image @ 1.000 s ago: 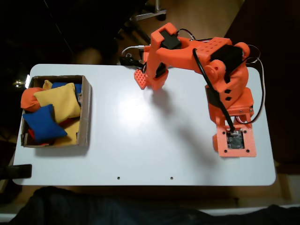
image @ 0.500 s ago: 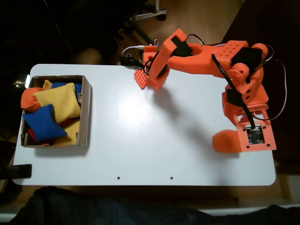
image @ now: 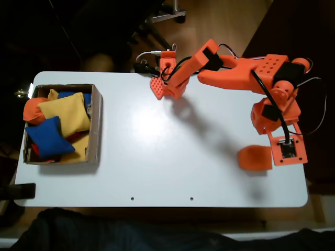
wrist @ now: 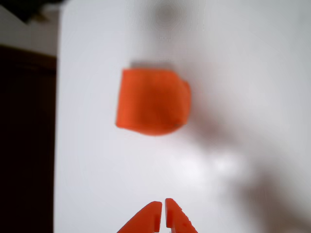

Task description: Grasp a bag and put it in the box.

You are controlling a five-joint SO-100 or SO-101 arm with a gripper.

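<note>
White counter: an orange bag is laid flat at its right side in the fixed view, just beside the arm's gripper, well apart from the box. Cardboard box: placed at the counter's left end, filled with yellow and blue bean bags, a rounder orange one being lodged at its left wall. Tool: seen in the wrist view with tips pressed together, nothing held, the bag lying ahead of it, untouched. Arm: stretched along the counter's far edge.
</note>
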